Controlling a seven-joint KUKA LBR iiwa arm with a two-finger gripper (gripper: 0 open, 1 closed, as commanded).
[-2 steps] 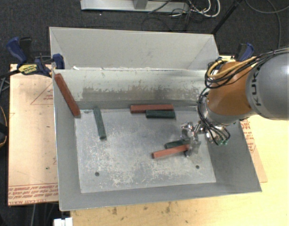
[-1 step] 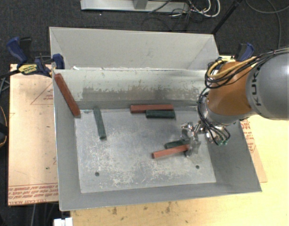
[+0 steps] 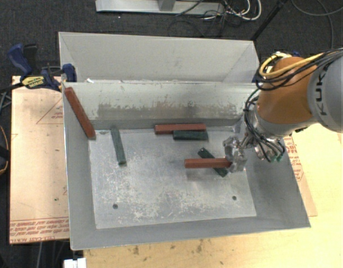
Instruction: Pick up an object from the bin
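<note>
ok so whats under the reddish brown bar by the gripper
A dark green bar lies crosswise under the reddish brown bar, poking out above and below it. Its middle is covered, and the gripper hides the brown bar's right end.

I see a long red-brown stick (image 3: 79, 113) leaning up at the far left. Near it a grey-green stick (image 3: 118, 146) lies flat. More to the right, a shorter red-brown stick (image 3: 180, 128) lies side by side with a dark green stick (image 3: 189, 134), touching it. Cables (image 3: 238, 4) lie on the dark floor (image 3: 48, 10) behind
</note>
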